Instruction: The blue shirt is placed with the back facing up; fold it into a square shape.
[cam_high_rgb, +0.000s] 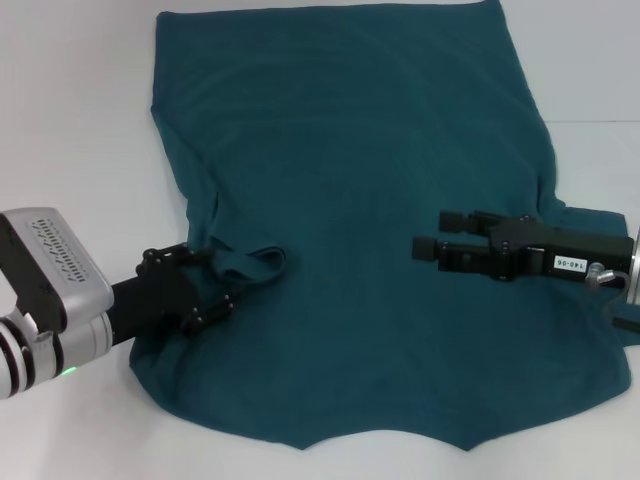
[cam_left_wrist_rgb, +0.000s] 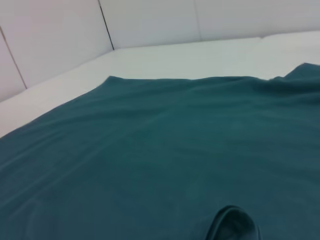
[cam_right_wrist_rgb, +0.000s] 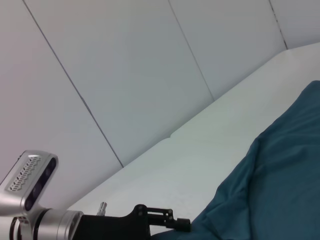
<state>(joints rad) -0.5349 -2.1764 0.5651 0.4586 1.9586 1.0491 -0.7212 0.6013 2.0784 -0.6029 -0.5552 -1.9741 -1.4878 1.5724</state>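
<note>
Item one, the blue shirt (cam_high_rgb: 350, 230): you have it spread flat on the white table (cam_high_rgb: 70, 120), covering most of the middle of the work area. Its straight far edge lies at the far side; the near edge curves and comes to a small notch toward you. A sleeve pokes out past the right edge, beneath the right arm. The cloth is mostly smooth, with faint creases running along its length.

Item two, the left gripper (cam_high_rgb: 222, 285): you will find it low at the shirt's left edge, in the near half. Its black fingers are closing on a pinch of the fabric, and a small fold of cloth is pulled up and loops rightward from the fingertips. The left wrist view shows that loop as a raised curl at its lower edge, with the shirt (cam_left_wrist_rgb: 150, 150) stretching away to the far table.

Item three, the right gripper (cam_high_rgb: 432, 235): it hovers over the shirt's right half, pointing left toward the middle. Its two fingers lie one behind the other with a wide gap between them, holding nothing. The right wrist view catches the left gripper (cam_right_wrist_rgb: 177, 225) at the shirt's (cam_right_wrist_rgb: 280, 180) edge.
</note>
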